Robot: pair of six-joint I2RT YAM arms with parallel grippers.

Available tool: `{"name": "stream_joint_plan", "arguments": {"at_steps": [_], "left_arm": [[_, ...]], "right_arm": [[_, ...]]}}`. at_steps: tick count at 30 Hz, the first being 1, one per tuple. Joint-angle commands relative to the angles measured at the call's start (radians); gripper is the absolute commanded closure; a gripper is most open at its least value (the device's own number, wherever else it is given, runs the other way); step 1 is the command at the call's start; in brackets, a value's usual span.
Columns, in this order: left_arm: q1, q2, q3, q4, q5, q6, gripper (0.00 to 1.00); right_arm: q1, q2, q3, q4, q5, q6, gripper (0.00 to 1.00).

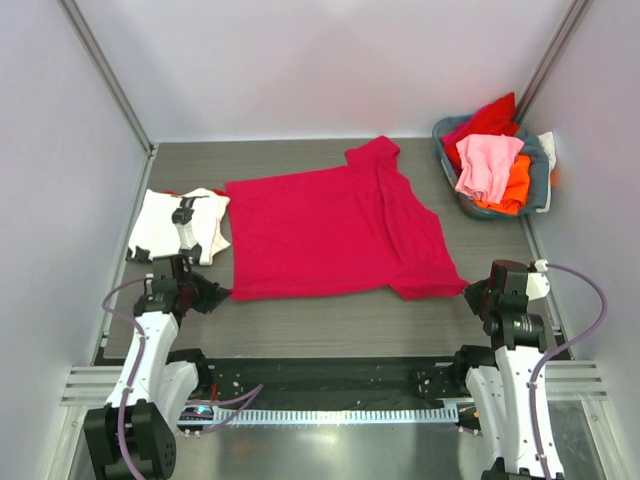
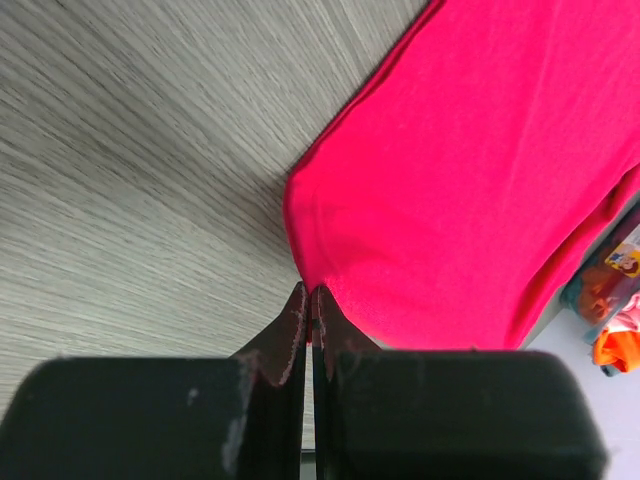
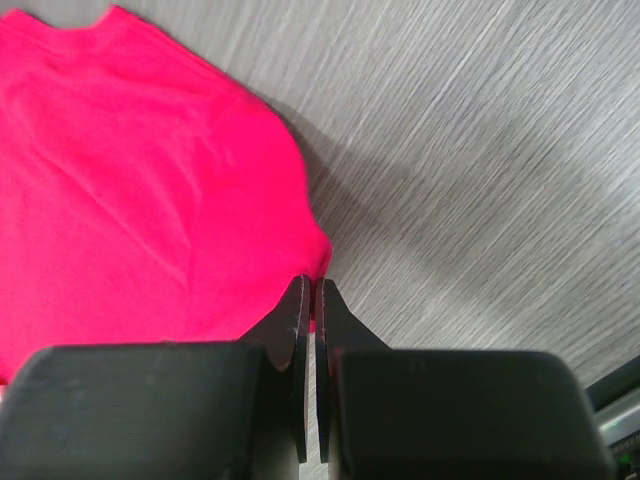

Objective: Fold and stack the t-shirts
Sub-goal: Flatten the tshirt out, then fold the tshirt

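Since both arms sit at the near edge of the crimson t-shirt, I record the hold first. The left gripper has its jaws together at the near-left corner. The right gripper is likewise closed at the near-right corner, by the sleeve. In both wrist views the cloth runs right into the tips, so I judge each is pinched on fabric.

The shirt lies flat mid-table with its long axis running left to right, and from both grippers it extends away toward the far wall. Its near edge spans the two grippers, so neither arm is the nearer. I judge the coming fold carries that edge away from the bases.

A white t-shirt lies folded just beside the left edge. The table is grey wood-grain with plain walls around it. The basket in the far-right corner holds more tees.
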Motion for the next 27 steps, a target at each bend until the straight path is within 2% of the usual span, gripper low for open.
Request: {"name": "stream_joint_plan", "arguments": {"at_steps": [1, 6, 11, 15, 19, 23, 27], "left_arm": [[-0.001, -0.03, 0.006, -0.011, -0.024, -0.021, 1.0], [-0.001, -0.031, 0.024, -0.052, -0.027, -0.013, 1.0], [-0.001, -0.054, 0.015, -0.066, -0.028, -0.014, 1.0], [-0.001, -0.066, 0.037, -0.071, -0.065, -0.016, 1.0], [-0.001, -0.021, 0.072, -0.06, -0.087, -0.01, 1.0], [-0.004, 0.033, 0.099, -0.002, -0.091, 0.002, 1.0], [-0.067, 0.105, 0.141, 0.041, -0.143, 0.001, 1.0]], "right_arm": [[-0.005, -0.062, 0.056, -0.066, 0.038, 0.036, 0.99], [-0.005, -0.079, 0.059, -0.11, -0.031, 0.053, 0.99], [-0.005, -0.07, 0.108, -0.169, 0.056, 0.047, 0.99], [-0.003, -0.048, 0.085, -0.083, 0.02, 0.014, 0.99], [-0.005, 0.058, 0.039, -0.011, -0.06, 0.002, 0.99], [-0.003, 0.122, 0.031, 0.041, -0.037, -0.029, 0.99], [0.007, 0.22, 0.051, 0.121, -0.034, -0.073, 0.99]]}}
